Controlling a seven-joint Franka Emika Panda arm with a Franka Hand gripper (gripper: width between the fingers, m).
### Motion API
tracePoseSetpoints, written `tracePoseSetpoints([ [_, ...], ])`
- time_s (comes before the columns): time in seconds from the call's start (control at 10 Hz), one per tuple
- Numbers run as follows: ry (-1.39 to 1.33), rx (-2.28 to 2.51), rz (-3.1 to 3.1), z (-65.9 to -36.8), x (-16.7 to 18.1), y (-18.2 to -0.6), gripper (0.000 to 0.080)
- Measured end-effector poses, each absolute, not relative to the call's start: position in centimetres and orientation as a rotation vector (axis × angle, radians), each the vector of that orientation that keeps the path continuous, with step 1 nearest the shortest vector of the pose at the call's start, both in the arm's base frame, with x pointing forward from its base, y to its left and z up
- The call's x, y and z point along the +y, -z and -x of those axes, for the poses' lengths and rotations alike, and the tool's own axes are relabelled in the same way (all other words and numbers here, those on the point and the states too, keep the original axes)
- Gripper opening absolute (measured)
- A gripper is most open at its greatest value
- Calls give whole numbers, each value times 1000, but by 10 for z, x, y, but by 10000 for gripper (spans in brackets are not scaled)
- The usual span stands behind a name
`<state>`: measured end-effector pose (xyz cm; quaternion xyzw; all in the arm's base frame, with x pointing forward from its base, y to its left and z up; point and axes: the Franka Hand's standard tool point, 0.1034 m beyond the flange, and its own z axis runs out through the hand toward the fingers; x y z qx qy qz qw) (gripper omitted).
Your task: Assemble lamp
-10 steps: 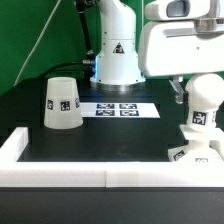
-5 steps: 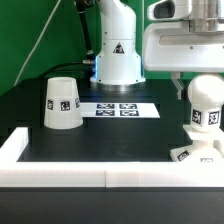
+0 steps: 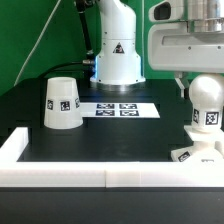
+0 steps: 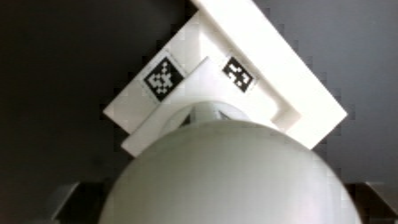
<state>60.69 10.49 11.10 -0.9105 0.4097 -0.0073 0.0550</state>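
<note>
The round-headed bulb (image 3: pixel 207 103) stands upright on the flat square base (image 3: pixel 192 157) at the exterior view's right, near the front wall. My gripper (image 3: pixel 204 88) hangs over the bulb's head with its jaws closed on it. One finger (image 3: pixel 181 88) shows beside the head, pressed against it. In the wrist view the bulb (image 4: pixel 222 165) fills the space between the dark fingers (image 4: pixel 71 205), with the base (image 4: pixel 267 75) and its tags beyond it. The truncated-cone shade (image 3: pixel 61 103) stands alone at the exterior view's left.
The marker board (image 3: pixel 120 109) lies flat at mid table. The robot pedestal (image 3: pixel 118 50) stands behind it. A raised white wall (image 3: pixel 100 176) runs along the front and left edges.
My gripper has drifted a little toward the exterior view's right. The bulb stays standing on the base.
</note>
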Motion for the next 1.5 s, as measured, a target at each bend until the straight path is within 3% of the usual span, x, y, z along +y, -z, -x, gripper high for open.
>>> tracePoseSetpoints([
  [0.4,-82,1753,2398,-606,108,-110,577],
  [0.7,-95,1784,2364,-606,108,-109,577],
  [0.8,-95,1771,2375,-605,108,-109,675],
  [1.5,-42,812,2878,-609,107,-114,699],
])
